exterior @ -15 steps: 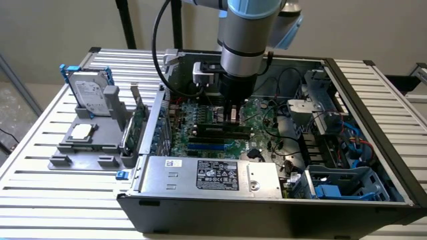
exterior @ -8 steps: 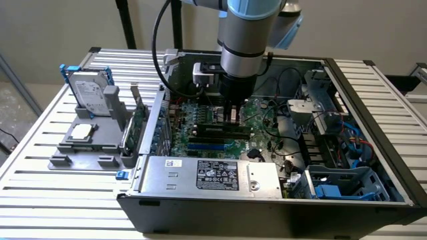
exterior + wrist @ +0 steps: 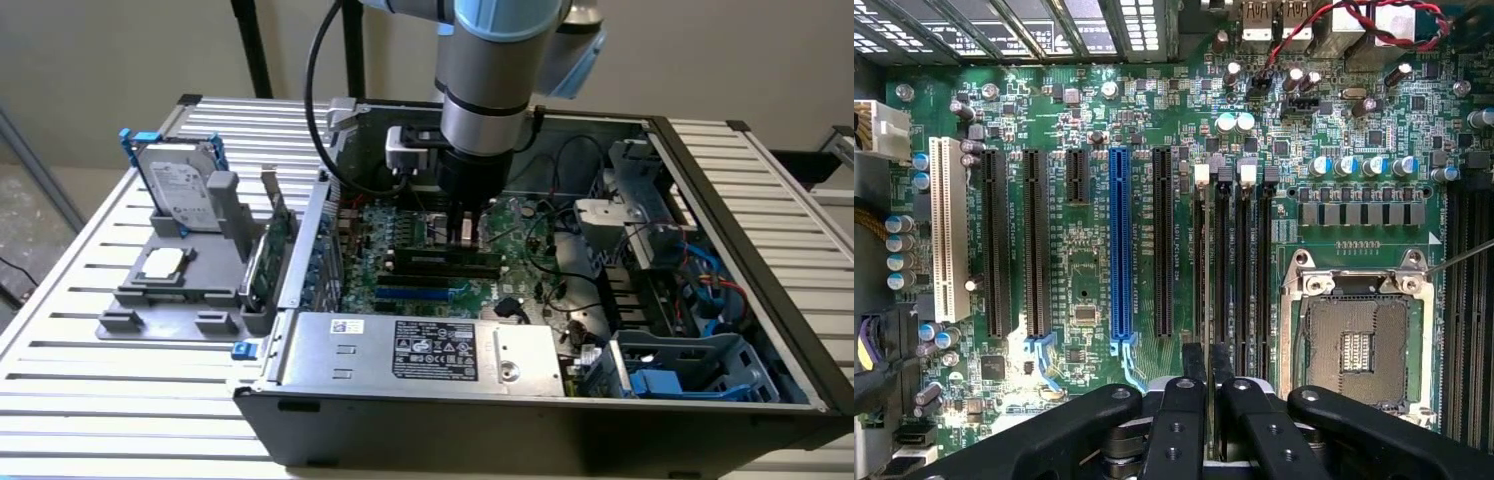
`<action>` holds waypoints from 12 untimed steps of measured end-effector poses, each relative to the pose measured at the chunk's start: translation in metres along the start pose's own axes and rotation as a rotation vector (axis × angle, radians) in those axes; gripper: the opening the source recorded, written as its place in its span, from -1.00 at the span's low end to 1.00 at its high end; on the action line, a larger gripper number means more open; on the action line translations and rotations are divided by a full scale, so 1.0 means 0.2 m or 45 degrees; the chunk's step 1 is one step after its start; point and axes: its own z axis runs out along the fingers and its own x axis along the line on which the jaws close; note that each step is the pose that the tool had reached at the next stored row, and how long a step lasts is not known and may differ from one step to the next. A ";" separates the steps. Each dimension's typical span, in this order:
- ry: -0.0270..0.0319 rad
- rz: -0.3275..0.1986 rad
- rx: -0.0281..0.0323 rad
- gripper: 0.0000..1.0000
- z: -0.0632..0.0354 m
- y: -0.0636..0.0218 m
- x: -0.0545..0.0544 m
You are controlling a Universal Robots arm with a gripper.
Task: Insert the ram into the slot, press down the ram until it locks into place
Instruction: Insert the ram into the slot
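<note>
Jaws of black gripper [image 3: 1208,362] pinched on long thin green ram stick [image 3: 441,262], press squarely down into narrow black slot [image 3: 1220,260].

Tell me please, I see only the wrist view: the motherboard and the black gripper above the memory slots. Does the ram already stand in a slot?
Observer: In the exterior view a long dark-green stick, probably the ram, stands on edge on the motherboard, directly under the gripper. Whether it is fully seated and locked, I cannot tell.
Operator: What is around the work place?
Observer: A grey holder lies on the table, at the exterior view's left of the computer case, with a hard drive standing upright in it.
Operator: Anything more there?
Observer: A green expansion card stands on edge at the holder's side nearest the case.
</note>
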 end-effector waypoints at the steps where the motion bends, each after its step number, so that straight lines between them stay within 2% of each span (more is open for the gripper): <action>1: 0.0001 0.000 0.0000 -0.73 0.000 0.000 0.00; 8: 0.0034 -0.002 0.0000 -0.73 0.000 -0.002 0.00; 12: 0.0087 -0.003 0.0002 -0.73 0.000 -0.002 0.00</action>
